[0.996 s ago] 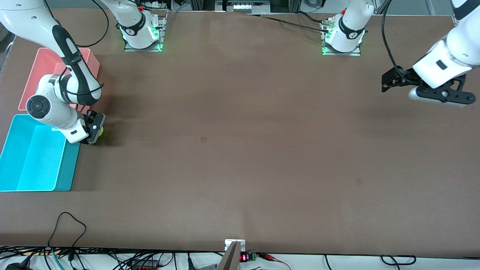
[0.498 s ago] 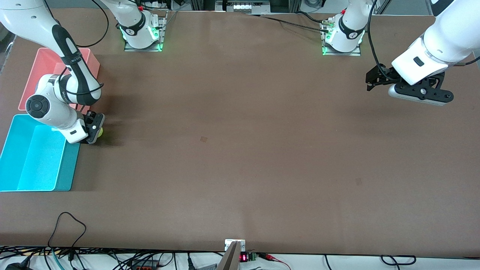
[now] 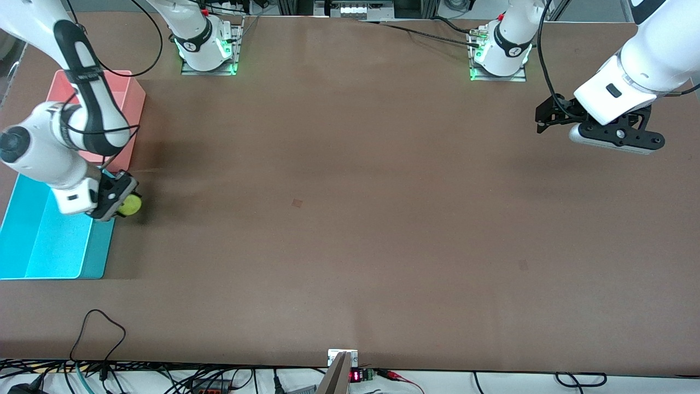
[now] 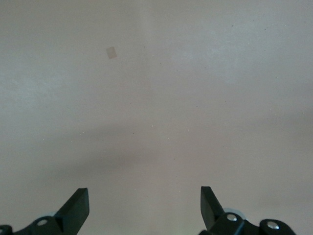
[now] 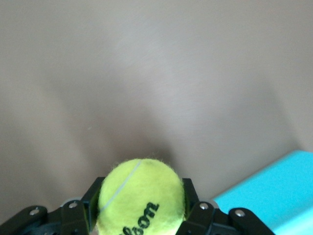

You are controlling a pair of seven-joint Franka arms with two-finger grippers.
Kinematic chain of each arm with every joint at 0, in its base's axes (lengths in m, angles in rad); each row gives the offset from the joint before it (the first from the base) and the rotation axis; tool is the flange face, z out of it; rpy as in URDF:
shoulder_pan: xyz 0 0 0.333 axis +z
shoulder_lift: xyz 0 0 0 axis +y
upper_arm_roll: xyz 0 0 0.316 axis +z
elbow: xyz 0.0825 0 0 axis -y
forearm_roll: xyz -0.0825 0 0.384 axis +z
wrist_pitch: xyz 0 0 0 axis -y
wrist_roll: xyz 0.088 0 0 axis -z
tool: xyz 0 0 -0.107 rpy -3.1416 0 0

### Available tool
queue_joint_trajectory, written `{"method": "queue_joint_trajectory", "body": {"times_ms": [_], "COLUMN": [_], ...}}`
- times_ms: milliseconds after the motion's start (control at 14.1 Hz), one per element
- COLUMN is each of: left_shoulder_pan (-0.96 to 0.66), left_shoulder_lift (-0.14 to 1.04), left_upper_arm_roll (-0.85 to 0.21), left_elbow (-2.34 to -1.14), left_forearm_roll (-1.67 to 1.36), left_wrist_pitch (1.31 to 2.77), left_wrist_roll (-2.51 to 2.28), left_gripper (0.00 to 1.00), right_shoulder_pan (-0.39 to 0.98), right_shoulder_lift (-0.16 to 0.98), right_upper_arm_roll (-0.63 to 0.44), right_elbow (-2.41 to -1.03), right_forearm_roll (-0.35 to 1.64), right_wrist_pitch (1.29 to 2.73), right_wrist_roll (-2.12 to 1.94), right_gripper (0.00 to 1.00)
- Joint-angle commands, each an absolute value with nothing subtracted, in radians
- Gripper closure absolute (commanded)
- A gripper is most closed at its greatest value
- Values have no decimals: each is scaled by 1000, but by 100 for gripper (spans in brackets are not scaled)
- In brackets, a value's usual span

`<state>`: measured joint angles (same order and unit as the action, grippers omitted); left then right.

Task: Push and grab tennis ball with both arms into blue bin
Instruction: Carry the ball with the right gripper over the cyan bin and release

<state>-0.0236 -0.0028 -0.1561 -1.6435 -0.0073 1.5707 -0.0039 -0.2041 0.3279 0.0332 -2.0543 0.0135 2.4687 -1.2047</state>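
1. Pinching the small fuzzy yellow-green tennis ball (image 3: 130, 205) between its jaws, the right gripper (image 3: 117, 201) holds it above the brown desk (image 3: 350, 219), beside the bright cyan-blue rectangular plastic bin (image 3: 33, 241), probably ready to carry over the wall.
2. A ball has no long axis; its dark logo faces the right wrist camera.
3. The left gripper (image 4: 144, 208) waits, jaws spread, over the desk's left-arm end.

Tennis ball (image 3: 130, 205) in right claw (image 3: 117, 201), over desk beside blue bin.

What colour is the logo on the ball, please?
Black, on the yellow-green ball; right wrist view shows it best.
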Motion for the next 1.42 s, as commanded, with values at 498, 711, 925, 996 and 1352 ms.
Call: {"method": "queue_joint_trajectory", "body": {"times_ms": [498,711,925,996,1352], "left_shoulder_pan": [-14,-11,-11,-11,-8], "left_shoulder_lift": [-5,-3,-3,-5,-5], "left_upper_arm_roll": [-155,-150,-149,-149,-152], "left_elbow": [-1635,-1635,-1635,-1637,-1638], "left_forearm_roll": [-3,-2,5,12,12], "left_wrist_pitch": [1549,1549,1549,1546,1551], "left_wrist_roll": [-25,-25,-23,-23,-15], "left_gripper": [0,0,0,0,0], "right_shoulder_pan": [-268,-337,-354,-359,-374], "right_shoulder_lift": [328,383,446,463,528], "right_upper_arm_roll": [-124,-124,-127,-126,-127], "right_elbow": [-1988,-1974,-1953,-1953,-1954], "right_forearm_roll": [35,35,37,37,35], "right_wrist_pitch": [2442,2448,2453,2453,2459], "right_wrist_roll": [-810,-785,-781,-779,-782], "right_gripper": [100,100,100,100,98]}}
